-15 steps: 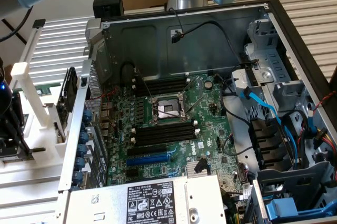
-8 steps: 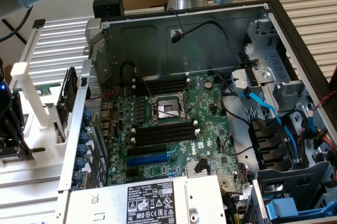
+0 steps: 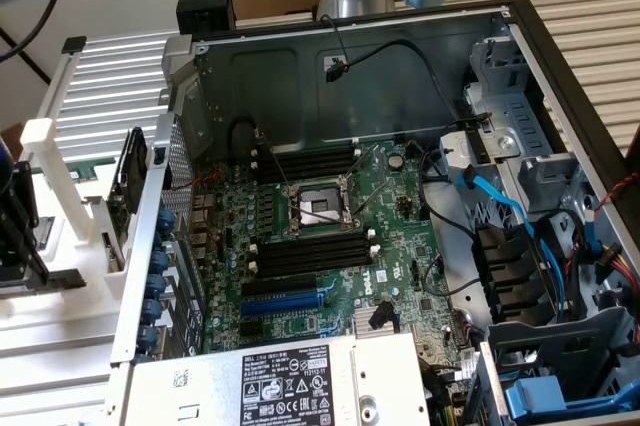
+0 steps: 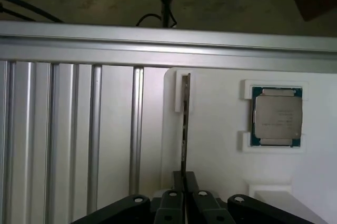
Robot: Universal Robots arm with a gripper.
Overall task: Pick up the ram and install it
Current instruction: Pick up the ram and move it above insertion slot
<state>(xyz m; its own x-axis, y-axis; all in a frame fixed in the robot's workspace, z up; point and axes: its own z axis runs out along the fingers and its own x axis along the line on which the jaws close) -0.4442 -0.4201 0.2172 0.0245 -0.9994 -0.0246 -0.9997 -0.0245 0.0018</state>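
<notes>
Gripper (image 4: pixel 184 182) is over the white holder (image 4: pixel 221 150) on the slotted aluminium table (image 4: pixel 68 134), off the exterior view's left of the open PC case (image 3: pixel 350 56). Fingers are closed to a narrow gap around the near end of the ram (image 4: pixel 185 124), which stands on edge in its holder slot. A CPU (image 4: pixel 277 116) sits in a pocket beside it. Motherboard memory slots (image 3: pixel 305 251) show no stick.
</notes>
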